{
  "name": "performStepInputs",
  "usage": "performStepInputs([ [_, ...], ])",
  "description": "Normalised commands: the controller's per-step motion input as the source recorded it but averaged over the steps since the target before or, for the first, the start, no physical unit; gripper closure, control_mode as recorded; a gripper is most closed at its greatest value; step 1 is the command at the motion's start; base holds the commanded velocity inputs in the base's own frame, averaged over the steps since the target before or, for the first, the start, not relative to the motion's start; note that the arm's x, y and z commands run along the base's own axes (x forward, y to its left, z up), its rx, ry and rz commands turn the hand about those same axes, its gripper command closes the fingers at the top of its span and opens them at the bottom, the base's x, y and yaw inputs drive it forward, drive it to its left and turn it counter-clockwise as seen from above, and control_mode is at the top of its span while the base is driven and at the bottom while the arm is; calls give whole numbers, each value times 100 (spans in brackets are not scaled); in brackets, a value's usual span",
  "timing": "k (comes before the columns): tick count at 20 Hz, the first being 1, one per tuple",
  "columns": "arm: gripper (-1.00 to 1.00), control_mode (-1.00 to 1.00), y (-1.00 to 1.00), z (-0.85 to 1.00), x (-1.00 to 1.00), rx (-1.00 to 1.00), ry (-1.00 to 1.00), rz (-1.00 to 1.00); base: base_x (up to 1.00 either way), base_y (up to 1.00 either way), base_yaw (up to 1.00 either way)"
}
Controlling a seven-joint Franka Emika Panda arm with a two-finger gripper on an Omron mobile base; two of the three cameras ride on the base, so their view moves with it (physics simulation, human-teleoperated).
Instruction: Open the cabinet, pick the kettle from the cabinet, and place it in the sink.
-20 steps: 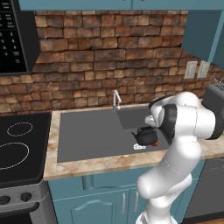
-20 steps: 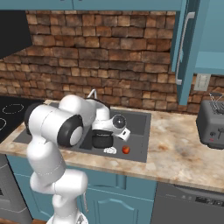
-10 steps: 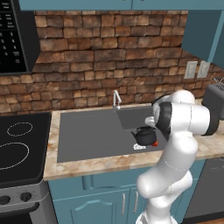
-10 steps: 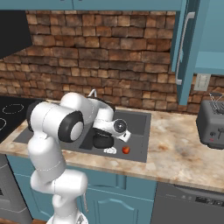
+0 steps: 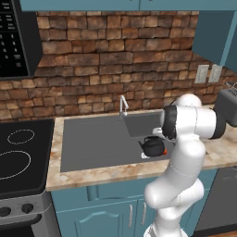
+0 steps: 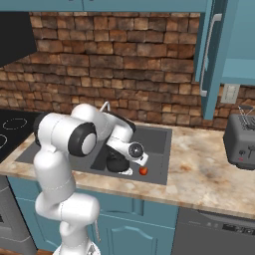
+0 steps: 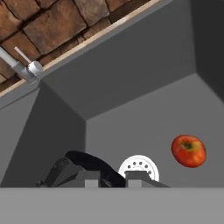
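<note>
Hand view, bottom centre: the two-finger gripper is open around the squat black kettle's arched handle, low inside the dark grey sink.

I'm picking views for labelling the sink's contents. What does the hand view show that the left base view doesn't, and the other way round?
Hand view alone: the gripper open around the kettle's handle.

Left base view alone: the stovetop, the toaster, the wall outlets and the whole kettle low in the sink by the arm.

Both: the grey basin, the red apple, the white drain, the chrome faucet, the brick wall and the kettle.
</note>
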Motion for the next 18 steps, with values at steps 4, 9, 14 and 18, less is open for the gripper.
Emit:
performStepInputs([
  [4, 100, -100, -1, -10, 11, 0, 0, 0, 0, 0, 0],
  [9, 100, -100, -1, -8, 16, 0, 0, 0, 0, 0, 0],
  [14, 100, -100, -2, -5, 17, 0, 0, 0, 0, 0, 0],
  [18, 100, -100, -4, -5, 18, 0, 0, 0, 0, 0, 0],
])
